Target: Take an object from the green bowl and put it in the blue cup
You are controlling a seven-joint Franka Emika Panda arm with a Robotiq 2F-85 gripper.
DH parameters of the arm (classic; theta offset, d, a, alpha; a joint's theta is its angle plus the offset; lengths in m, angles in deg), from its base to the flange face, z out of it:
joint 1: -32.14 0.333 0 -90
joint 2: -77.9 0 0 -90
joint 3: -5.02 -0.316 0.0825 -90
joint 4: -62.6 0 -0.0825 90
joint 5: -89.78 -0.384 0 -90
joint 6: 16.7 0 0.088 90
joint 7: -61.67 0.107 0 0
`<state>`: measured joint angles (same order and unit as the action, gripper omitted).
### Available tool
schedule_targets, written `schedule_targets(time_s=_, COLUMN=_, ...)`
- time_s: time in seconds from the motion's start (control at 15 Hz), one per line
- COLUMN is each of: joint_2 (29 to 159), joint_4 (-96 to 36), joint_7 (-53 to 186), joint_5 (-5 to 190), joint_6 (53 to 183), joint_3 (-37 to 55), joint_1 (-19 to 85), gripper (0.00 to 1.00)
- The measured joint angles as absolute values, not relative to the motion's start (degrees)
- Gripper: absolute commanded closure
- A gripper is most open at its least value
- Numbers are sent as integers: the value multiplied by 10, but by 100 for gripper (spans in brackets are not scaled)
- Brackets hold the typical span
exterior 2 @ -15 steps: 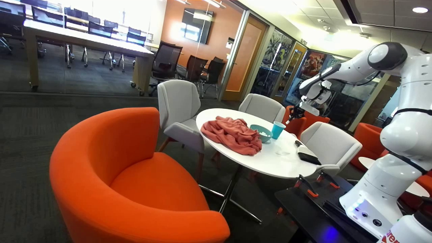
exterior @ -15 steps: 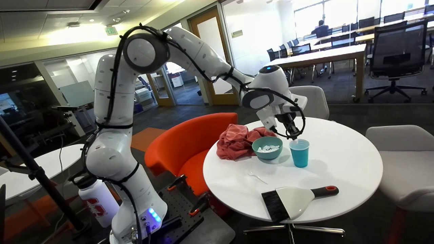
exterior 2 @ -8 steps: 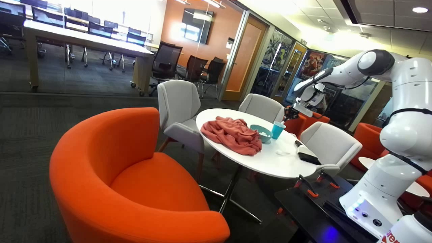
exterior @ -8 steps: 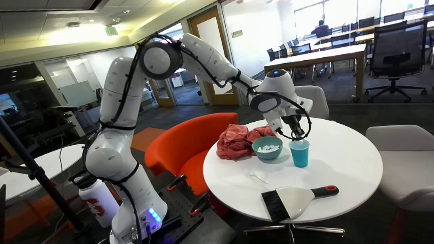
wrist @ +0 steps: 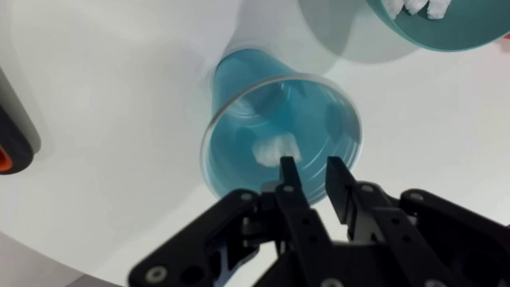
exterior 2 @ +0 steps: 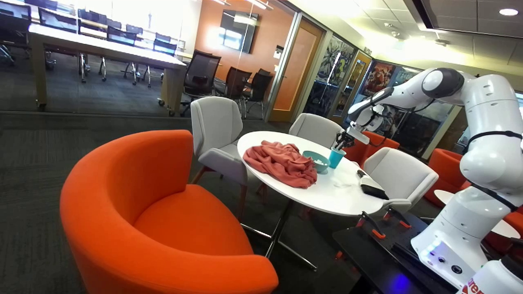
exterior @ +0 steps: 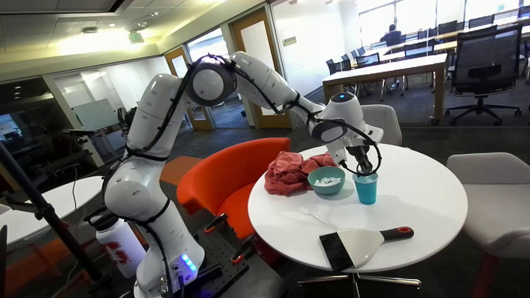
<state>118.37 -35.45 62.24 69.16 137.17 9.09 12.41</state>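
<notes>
The blue cup [exterior: 367, 192] stands upright on the white table and shows in an exterior view [exterior 2: 336, 158] and the wrist view [wrist: 244, 75]. My gripper [exterior: 364, 172] points down at the cup's mouth, also in an exterior view [exterior 2: 337, 146]. In the wrist view, the fingers [wrist: 310, 161] are apart, with nothing between the tips. A blurred white piece [wrist: 274, 149] shows within the cup's opening, partly behind one fingertip. The green bowl [exterior: 326, 189] beside the cup holds several white pieces [exterior: 328, 181]; its edge shows in the wrist view [wrist: 458, 34].
A crumpled red cloth [exterior: 285, 174] lies against the bowl's side of the table [exterior: 418, 182]. A clear plastic spoon [exterior: 314, 216] and a white dustpan with black brush [exterior: 364, 244] lie nearer the robot base. Chairs, one orange [exterior: 232, 174], surround the table.
The arm has reached forward and down, bringing my gripper to the cup's mouth. The white piece that showed at the fingertips now shows within the cup's opening. Cup and bowl have not moved.
</notes>
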Motion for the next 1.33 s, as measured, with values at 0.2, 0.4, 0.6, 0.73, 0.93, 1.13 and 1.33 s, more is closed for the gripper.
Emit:
schedule_targets(time_s=0.2, joint_2=1194, joint_4=-345, joint_7=623, joint_5=692, joint_6=1371, joint_3=89, joint_1=124, gripper=19)
schedule_targets(time_s=0.4, joint_2=1193, joint_4=-343, joint_7=623, joint_5=692, joint_6=1371, joint_3=86, joint_1=123, gripper=1)
schedule_targets(time_s=0.6, joint_2=1184, joint_4=-345, joint_7=623, joint_5=691, joint_6=1371, joint_3=77, joint_1=119, gripper=0)
schedule_targets(time_s=0.73, joint_2=1165, joint_4=-356, joint_7=619, joint_5=689, joint_6=1370, joint_3=64, joint_1=111, gripper=0)
schedule_targets(time_s=0.93, joint_2=1109, joint_4=-385, joint_7=595, joint_5=688, joint_6=1301, joint_3=53, joint_1=101, gripper=0)
schedule_targets(time_s=1.13, joint_2=1040, joint_4=-411, joint_7=564, joint_5=693, joint_6=1180, joint_3=59, joint_1=99, gripper=0)
schedule_targets(time_s=1.33, joint_2=983, joint_4=-431, joint_7=562, joint_5=726, joint_6=1077, joint_3=84, joint_1=110, gripper=0)
